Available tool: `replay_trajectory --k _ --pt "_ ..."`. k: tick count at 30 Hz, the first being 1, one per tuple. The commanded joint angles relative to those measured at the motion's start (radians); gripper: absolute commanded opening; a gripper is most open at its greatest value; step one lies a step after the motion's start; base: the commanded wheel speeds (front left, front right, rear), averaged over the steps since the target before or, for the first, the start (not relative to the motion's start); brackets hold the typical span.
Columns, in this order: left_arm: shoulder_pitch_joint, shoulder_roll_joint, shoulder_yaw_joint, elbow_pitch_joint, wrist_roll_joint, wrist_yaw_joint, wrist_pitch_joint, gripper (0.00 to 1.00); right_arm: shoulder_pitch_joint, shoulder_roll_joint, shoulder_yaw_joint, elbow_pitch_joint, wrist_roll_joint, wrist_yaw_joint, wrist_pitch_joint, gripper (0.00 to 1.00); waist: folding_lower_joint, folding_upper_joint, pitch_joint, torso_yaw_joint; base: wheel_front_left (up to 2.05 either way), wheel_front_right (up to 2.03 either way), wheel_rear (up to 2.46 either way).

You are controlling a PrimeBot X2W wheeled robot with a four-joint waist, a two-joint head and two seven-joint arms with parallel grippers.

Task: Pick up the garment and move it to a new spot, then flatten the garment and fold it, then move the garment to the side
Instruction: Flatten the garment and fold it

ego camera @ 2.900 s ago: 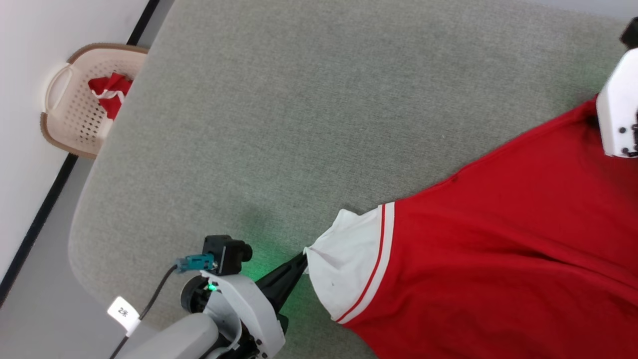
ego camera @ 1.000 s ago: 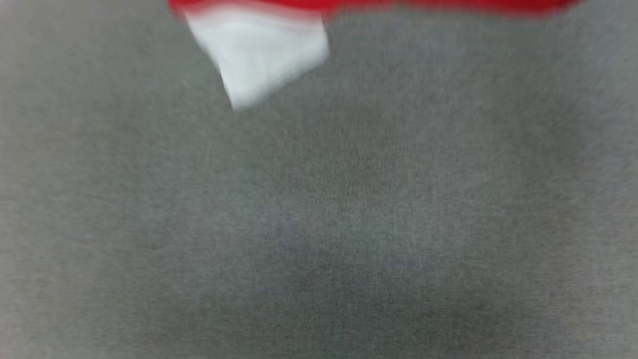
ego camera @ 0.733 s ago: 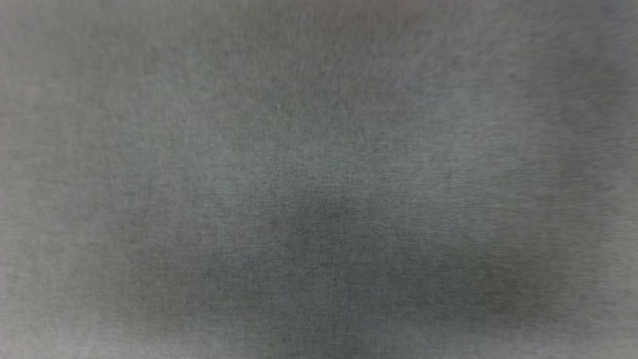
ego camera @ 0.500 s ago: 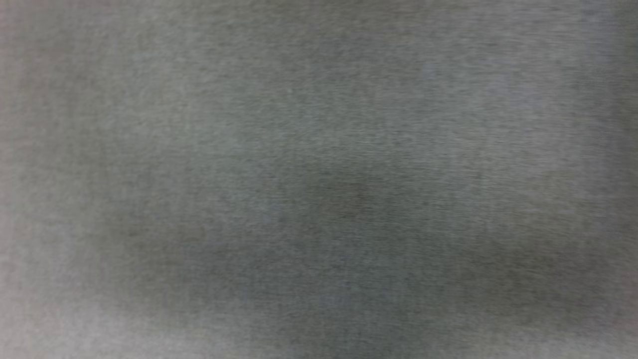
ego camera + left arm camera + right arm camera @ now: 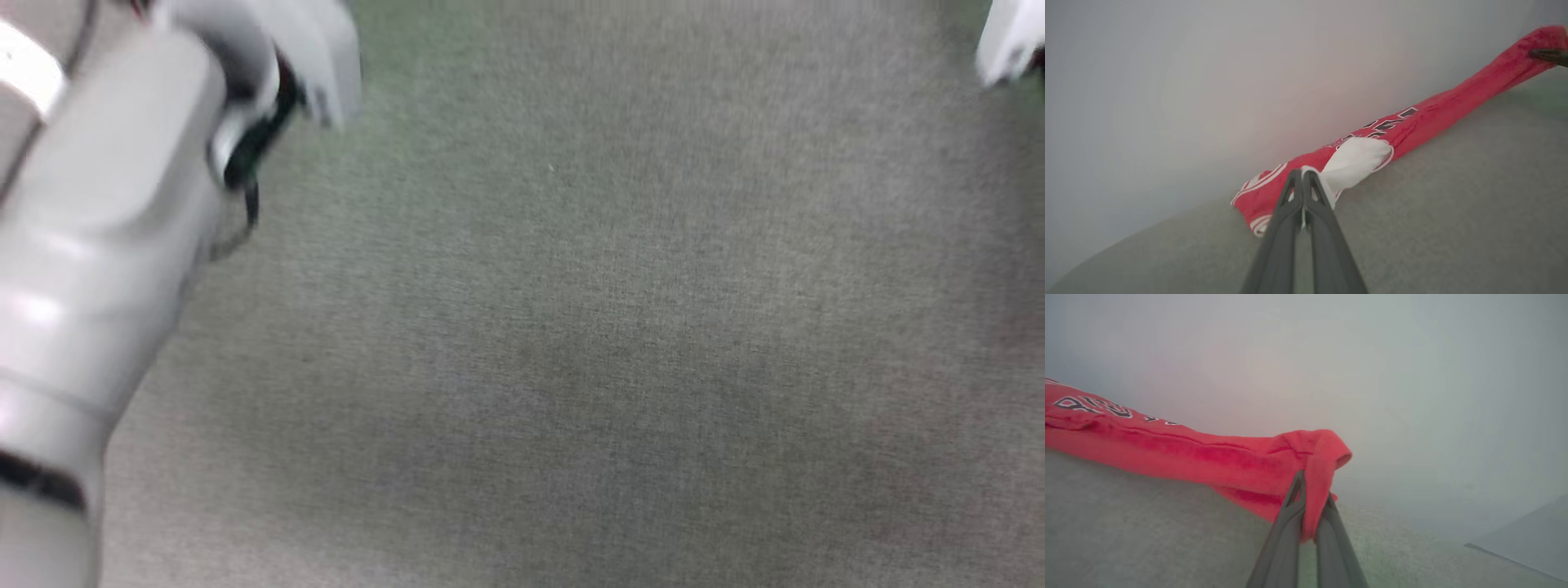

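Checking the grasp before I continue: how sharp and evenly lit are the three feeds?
Head view: motion-blurred, left forearm smeared, green cast on the grey surface near the top. Left wrist view: left gripper crisp, shut on the garment at its white sleeve; backdrop hazy. Right wrist view: right gripper sharp, clamped on red cloth; lettering soft, background foggy.

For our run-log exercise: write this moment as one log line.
left gripper: shut on garment, white sleeve | right gripper: shut on garment, red end | garment: strung between both over grey surface
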Motion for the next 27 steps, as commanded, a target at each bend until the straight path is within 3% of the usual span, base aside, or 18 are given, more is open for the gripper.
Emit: replay_trajectory --k 1,7,11,18,23,27 --pt "0.024 0.030 -0.006 -0.017 -0.031 0.003 0.011 0.00 0.028 0.002 0.013 0.001 0.019 -0.001 -0.004 0.00 0.0000 -0.0001 -0.081 0.015 0.00 0.00 0.00" --pt "0.226 0.180 -0.132 -0.228 -0.173 0.002 0.147 0.00 0.241 0.005 0.129 -0.078 0.212 -0.001 0.021 0.00 0.0000 -0.0001 -0.192 0.005 0.00 0.00 0.00" --pt "0.381 0.278 -0.157 -0.354 -0.243 0.015 0.202 0.00 0.425 -0.089 0.230 -0.227 0.361 -0.001 0.073 0.00 0.0000 -0.0001 -0.254 -0.004 0.00 0.00 0.00" --pt "0.671 0.465 -0.172 -0.634 -0.347 0.175 0.216 0.00 0.796 -0.302 0.340 -0.584 0.594 -0.001 0.235 0.00 0.0000 -0.0001 -0.321 -0.022 0.00 0.00 0.00" --pt "0.865 0.580 -0.192 -0.809 -0.433 0.307 0.220 0.00 1.064 -0.412 0.308 -0.823 0.684 -0.001 0.360 0.00 0.0000 -0.0001 -0.341 -0.024 0.00 0.00 0.00" --pt "0.984 0.635 -0.205 -0.925 -0.504 0.401 0.211 0.00 1.284 -0.448 0.229 -0.975 0.734 -0.001 0.457 0.00 0.0000 -0.0001 -0.344 -0.016 0.00 0.00 0.00"
